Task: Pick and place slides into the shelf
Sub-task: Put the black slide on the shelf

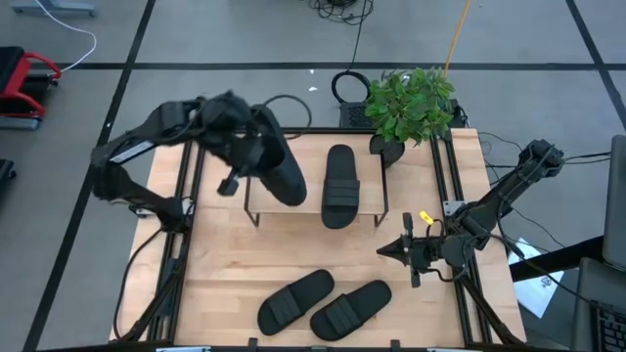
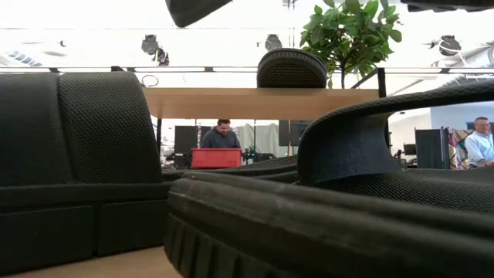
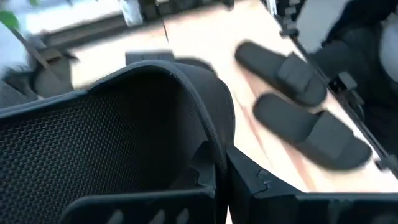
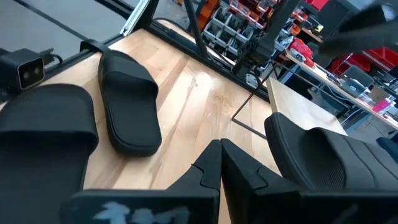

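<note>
- High view: a slide [image 1: 280, 168] hangs in the left gripper [image 1: 246, 147], above the left half of the shelf [image 1: 315, 178] and tilted.
- Left wrist view shows that gripper's dark fingers [image 3: 261, 186] closed on the held slide's strap [image 3: 112, 143].
- A second slide [image 1: 340, 186] lies on the right half of the shelf's plank, lengthwise front to back, its toe overhanging the front edge.
- Two more slides [image 1: 295, 299] [image 1: 350, 308] lie side by side on the tabletop [image 1: 235, 254] near its front edge, both angled the same way.
- The right gripper [image 1: 391, 250] waits just off the shelf's right front corner, above the tabletop, its fingers [image 4: 214, 168] pressed together with nothing between them.
- A potted plant [image 1: 411, 106] stands at the tabletop's back right, behind the shelf.
- Low view: two people [image 2: 221, 133] [image 2: 480, 143] show in the room behind, with a red bin [image 2: 216, 158] in front of one.
</note>
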